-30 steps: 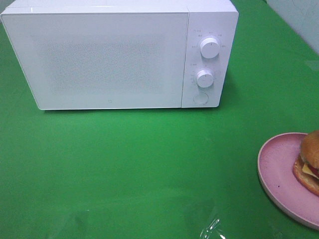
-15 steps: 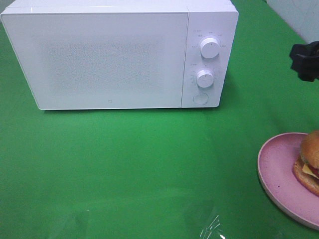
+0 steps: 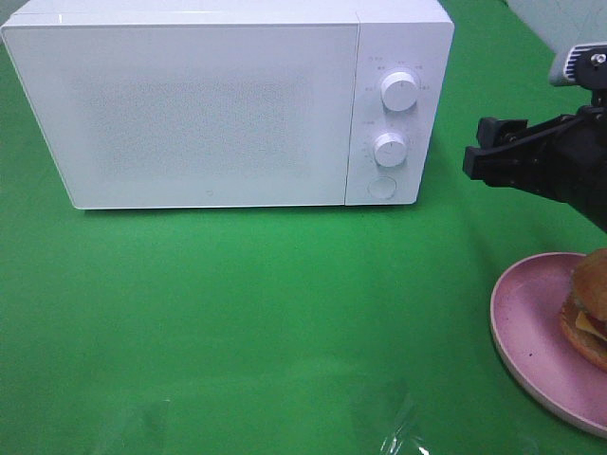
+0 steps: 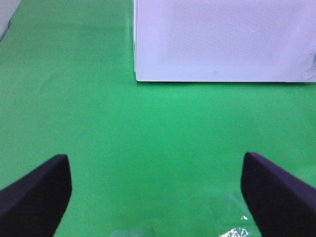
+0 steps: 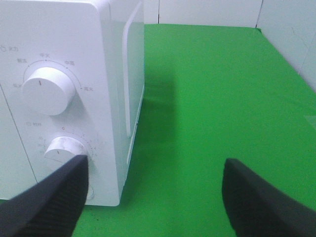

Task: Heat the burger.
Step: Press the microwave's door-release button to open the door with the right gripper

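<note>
We see the burger (image 3: 593, 305) and pink plate (image 3: 527, 324) cut by the frame edge, microwave (image 3: 190, 104) dial labels (image 3: 377, 68) too small to read.

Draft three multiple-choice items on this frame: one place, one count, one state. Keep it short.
1. The white microwave has its door:
A) shut
B) ajar
C) swung wide open

2. How many turning knobs sit above its round button?
A) one
B) two
C) three

3. The burger sits:
A) inside the microwave
B) on top of the microwave
C) on the pink plate

Answers:
1 A: the door lies flush with the front in the high view.
2 B: one knob sits above the other on the control panel.
3 C: the burger rests on the plate at the right edge of the high view, apart from the microwave.
</note>
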You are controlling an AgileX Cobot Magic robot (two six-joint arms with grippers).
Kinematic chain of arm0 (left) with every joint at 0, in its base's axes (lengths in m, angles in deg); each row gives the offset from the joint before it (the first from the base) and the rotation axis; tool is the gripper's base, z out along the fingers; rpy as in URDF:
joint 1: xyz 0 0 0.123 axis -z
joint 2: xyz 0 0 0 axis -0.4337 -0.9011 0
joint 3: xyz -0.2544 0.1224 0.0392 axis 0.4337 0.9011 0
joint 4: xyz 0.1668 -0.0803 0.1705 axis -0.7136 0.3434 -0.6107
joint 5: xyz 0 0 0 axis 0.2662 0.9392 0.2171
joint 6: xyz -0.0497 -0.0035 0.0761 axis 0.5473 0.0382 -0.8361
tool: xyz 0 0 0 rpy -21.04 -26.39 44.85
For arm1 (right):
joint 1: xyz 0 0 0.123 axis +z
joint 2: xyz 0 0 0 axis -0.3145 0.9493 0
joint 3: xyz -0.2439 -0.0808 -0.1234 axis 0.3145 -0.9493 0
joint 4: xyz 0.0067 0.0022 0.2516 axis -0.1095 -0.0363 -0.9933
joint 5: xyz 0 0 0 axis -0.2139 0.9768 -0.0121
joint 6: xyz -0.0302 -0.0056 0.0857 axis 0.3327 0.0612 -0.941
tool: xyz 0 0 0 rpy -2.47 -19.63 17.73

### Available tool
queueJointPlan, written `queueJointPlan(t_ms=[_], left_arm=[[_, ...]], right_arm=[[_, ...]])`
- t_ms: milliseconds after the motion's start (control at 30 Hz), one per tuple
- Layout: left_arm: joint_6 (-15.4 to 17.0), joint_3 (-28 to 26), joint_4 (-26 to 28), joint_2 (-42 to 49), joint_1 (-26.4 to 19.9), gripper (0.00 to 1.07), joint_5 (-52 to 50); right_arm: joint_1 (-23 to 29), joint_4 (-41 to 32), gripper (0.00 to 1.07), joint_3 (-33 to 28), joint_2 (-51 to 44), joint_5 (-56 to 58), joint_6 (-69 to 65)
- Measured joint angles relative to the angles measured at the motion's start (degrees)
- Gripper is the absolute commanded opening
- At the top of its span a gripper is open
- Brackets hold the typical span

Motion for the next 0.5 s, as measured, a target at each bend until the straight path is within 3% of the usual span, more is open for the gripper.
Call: queueJointPlan(t_ms=[33, 133, 200, 433, 500], left_arm=[[0.0, 0.0, 0.0, 0.0, 0.0, 0.85, 0.0], [0.0, 0.0, 0.0, 0.0, 0.0, 0.85, 0.0], [0.0, 0.0, 0.0, 0.0, 0.0, 0.85, 0.0], [0.0, 0.0, 0.0, 0.0, 0.0, 0.85, 0.0], [0.0, 0.0, 0.0, 0.0, 0.0, 0.85, 0.0]], right_arm=[[2.6, -3.5, 0.73, 0.0, 1.0, -2.2, 1.7], [3.7, -5.2, 0.73, 0.0, 1.3, -3.2, 2.4], [9.0, -11.0, 0.73, 0.1, 3.3, -7.0, 4.4], [14.2, -14.8, 0.73, 0.1, 6.6, -11.9, 5.4], [17.9, -17.2, 0.73, 0.1, 8.8, -13.9, 5.4]])
